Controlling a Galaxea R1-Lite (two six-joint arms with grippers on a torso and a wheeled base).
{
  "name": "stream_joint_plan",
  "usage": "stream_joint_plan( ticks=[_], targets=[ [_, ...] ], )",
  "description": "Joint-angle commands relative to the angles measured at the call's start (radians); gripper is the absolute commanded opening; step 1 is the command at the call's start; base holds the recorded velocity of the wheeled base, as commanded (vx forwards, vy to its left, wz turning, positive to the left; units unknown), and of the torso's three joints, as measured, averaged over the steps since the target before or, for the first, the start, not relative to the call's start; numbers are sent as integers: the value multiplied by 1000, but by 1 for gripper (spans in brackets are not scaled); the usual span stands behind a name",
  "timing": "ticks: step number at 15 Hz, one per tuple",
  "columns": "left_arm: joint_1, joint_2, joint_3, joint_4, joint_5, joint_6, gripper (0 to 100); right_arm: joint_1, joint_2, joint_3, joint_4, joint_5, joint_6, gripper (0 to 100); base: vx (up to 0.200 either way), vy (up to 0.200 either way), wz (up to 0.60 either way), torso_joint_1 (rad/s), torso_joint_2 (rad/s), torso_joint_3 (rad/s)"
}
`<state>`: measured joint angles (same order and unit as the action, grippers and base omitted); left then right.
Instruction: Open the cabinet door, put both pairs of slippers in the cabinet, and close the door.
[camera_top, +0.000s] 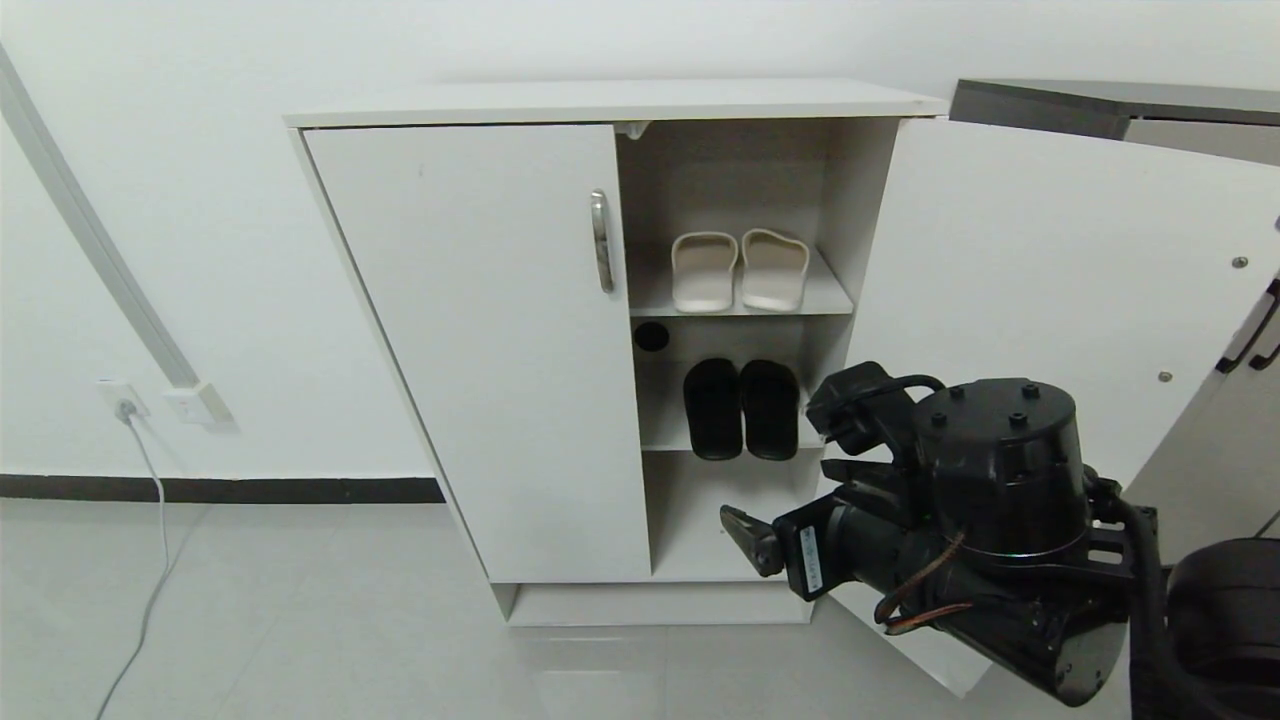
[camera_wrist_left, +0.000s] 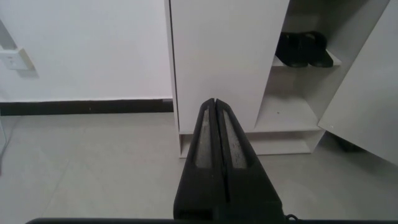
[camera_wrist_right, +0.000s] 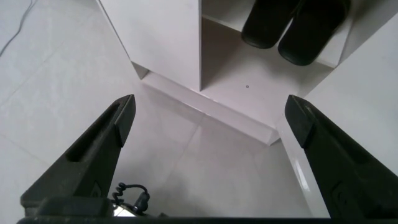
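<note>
Hanging spread wide low before the cabinet, the right gripper bears a white label, print too small to read. The left gripper is pressed together. The right door stands open; black slippers sit on the middle shelf, beige slippers one shelf up.

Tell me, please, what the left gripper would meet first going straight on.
Most likely the cabinet's closed door, near its lower part; the left gripper points at it, though depth is unclear.
</note>
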<state>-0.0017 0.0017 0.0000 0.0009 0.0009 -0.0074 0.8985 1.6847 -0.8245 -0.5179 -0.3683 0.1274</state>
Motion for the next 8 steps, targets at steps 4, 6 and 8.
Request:
stream_joint_plan(
  ticks=[4,6,8],
  targets=[
    [0,1,0,-1,1,-2,0,0,7,1,-1,-1,-2,100,0,0,0,1,-103,-110],
    [0,1,0,1,1,-2,0,0,9,1,-1,-3,-2,100,0,0,0,7,-139,-349],
    [0,1,0,1,1,-3,0,0,9,2,-1,-3,-2,100,0,0,0,37,-525,-388]
  ],
)
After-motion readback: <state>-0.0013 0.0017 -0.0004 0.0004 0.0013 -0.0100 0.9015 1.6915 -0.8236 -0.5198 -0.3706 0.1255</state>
